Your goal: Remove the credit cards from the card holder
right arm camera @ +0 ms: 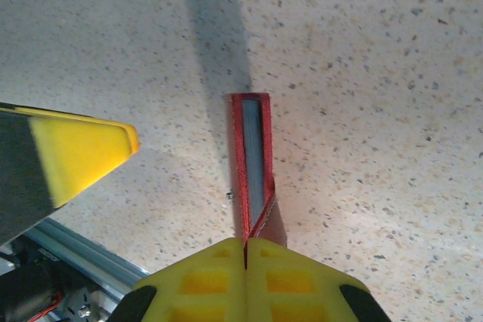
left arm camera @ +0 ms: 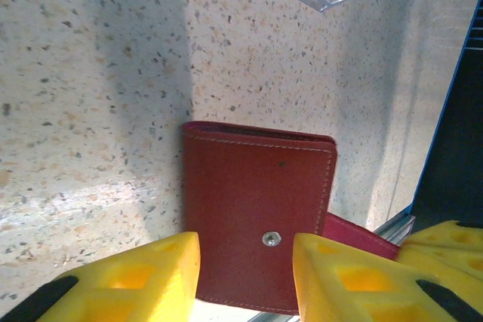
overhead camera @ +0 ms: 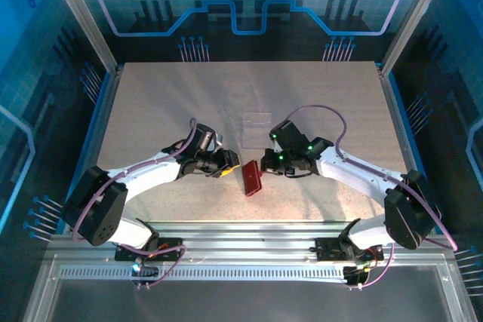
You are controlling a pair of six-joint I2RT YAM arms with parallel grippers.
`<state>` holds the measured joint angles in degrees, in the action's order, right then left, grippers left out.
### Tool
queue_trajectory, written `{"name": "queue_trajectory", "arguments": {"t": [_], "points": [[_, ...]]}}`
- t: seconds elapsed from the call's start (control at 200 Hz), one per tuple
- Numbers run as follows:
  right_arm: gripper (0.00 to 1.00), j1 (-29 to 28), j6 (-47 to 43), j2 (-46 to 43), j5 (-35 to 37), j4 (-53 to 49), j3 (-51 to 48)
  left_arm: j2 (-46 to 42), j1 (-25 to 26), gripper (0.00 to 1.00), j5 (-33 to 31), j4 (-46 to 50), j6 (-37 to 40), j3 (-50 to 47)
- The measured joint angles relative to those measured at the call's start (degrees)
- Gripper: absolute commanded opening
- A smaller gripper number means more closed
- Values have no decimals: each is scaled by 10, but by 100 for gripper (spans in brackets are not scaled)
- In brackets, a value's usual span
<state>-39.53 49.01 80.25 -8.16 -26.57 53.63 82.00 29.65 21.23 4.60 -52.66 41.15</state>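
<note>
The right gripper (right arm camera: 245, 250) is clenching the red card holder (right arm camera: 253, 156) by a flap, holding it on edge on the counter (left arm camera: 90, 73). The left gripper (left arm camera: 245, 262) is hovering released beside it, fingers apart.

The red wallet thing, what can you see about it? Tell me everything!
The small red leather-like folding card holder has pale stitching round its edge and a silver snap stud on one face. It stands on edge on the speckled table. Seen edge-on, a greyish strip shows between its red edges. The right gripper pinches its red flap. The left gripper is open at its face; whether it touches is unclear.
</note>
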Motion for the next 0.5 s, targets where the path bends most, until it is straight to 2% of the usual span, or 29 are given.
{"name": "queue_trajectory", "arguments": {"t": [0.5], "points": [[0,-49,2,52,-1,-2,61,-68,-32,39,0,-4,1,-38]]}}
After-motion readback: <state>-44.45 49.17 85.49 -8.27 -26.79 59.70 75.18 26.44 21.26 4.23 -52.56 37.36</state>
